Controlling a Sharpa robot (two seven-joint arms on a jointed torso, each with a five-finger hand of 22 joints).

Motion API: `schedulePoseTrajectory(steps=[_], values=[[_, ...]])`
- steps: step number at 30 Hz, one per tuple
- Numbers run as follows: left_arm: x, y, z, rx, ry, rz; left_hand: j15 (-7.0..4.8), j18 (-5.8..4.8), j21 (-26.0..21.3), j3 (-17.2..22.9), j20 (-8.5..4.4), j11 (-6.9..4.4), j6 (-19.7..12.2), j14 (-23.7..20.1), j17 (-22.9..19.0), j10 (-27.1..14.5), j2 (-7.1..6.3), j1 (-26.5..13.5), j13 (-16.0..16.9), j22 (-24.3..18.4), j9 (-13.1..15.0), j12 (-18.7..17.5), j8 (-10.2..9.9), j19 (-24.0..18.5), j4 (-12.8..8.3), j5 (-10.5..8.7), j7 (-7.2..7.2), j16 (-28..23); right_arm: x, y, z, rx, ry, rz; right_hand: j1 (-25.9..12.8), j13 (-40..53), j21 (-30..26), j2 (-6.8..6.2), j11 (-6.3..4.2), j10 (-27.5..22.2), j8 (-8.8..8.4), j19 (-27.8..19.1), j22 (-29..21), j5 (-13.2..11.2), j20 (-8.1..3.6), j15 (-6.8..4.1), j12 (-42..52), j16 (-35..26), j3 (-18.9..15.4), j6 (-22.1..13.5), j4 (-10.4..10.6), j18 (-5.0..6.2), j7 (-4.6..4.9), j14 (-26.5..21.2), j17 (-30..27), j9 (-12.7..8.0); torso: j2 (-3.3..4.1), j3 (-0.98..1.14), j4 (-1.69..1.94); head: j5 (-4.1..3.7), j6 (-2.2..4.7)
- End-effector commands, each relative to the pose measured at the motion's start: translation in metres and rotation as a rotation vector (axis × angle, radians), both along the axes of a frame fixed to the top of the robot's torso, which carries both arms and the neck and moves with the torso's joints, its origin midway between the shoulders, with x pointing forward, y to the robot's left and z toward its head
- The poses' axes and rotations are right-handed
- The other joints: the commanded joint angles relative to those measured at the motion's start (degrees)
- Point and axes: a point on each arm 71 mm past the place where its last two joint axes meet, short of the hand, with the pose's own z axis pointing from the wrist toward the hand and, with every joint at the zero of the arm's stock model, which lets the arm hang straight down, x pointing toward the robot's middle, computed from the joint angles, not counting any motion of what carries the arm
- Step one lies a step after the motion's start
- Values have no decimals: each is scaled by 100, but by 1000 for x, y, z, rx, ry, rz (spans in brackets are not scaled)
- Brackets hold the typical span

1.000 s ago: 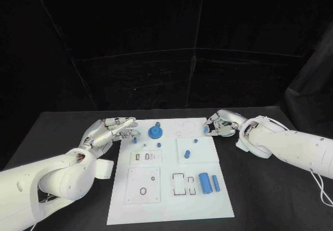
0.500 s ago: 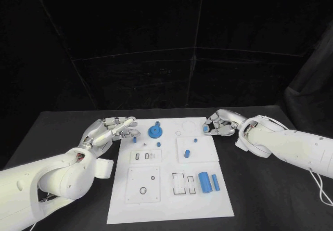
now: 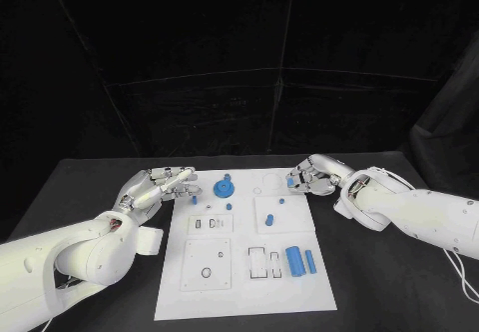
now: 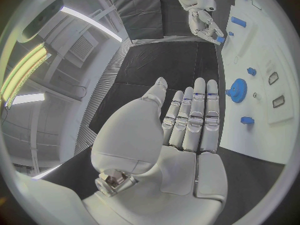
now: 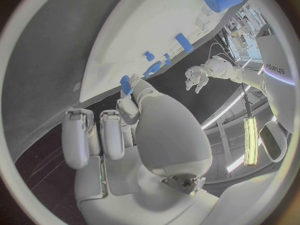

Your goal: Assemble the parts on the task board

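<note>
The white task board [image 3: 239, 290] lies in the middle of the table. My left hand [image 3: 163, 185] hovers at its far left corner, fingers straight and holding nothing [image 4: 187, 130]. Near those fingers a small blue part [image 3: 196, 201] stands on the board, with a blue gear [image 3: 223, 188] beside it. My right hand [image 3: 313, 175] is over the far right corner, and between its thumb and a finger it pinches a small blue part [image 5: 125, 83]. More blue parts on the board: two short pegs [image 3: 228, 207] [image 3: 282, 202], a longer peg [image 3: 268, 221] and two cylinders [image 3: 295, 260] [image 3: 311, 263].
Several empty cut-outs [image 3: 264, 263] and inset plates [image 3: 207, 274] mark the near half of the board. Bare black table [image 3: 379, 277] runs along both sides of the board and in front of it.
My right hand has shifted a little left and farther, toward the board's far right corner, still pinching its part. My left hand has stayed still near the small blue part.
</note>
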Motion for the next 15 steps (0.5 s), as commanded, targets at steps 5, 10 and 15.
schedulePoseTrajectory(steps=[5,10,15], values=[[-1,0,2,-4,-8,-12,2,84,-22,-6,-4,6,29,15,8,23,53,7,-4,-10,-4,-38,-39,52,-43,11,18,-33,-7,37,17,35,-4,-62,-108,-5,31,-20,-30,26,3,27,732,42,-26,-55,9,24,59,84,4,-36,-41,383,478,0,-8,-10,9,31,-17],[0,1,3,-3,-12,-8,2,84,-23,-6,-4,6,29,15,9,23,54,7,-4,-11,-4,-39,-40,52,-44,11,18,-34,-11,78,21,8,3,-13,-127,-15,30,-29,-30,23,-1,25,730,47,-26,-55,-4,17,65,82,6,-35,-40,380,466,-2,-23,-21,19,82,-71],[2,3,4,-1,-17,-2,2,84,-23,-6,-4,6,29,15,9,23,54,7,-4,-11,-4,-39,-40,52,-44,11,18,-34,-14,113,21,-28,11,44,-136,-36,30,-34,-29,12,-3,26,731,48,-26,-55,-30,12,68,82,6,-35,-40,378,457,-3,-18,-23,14,132,-106]])
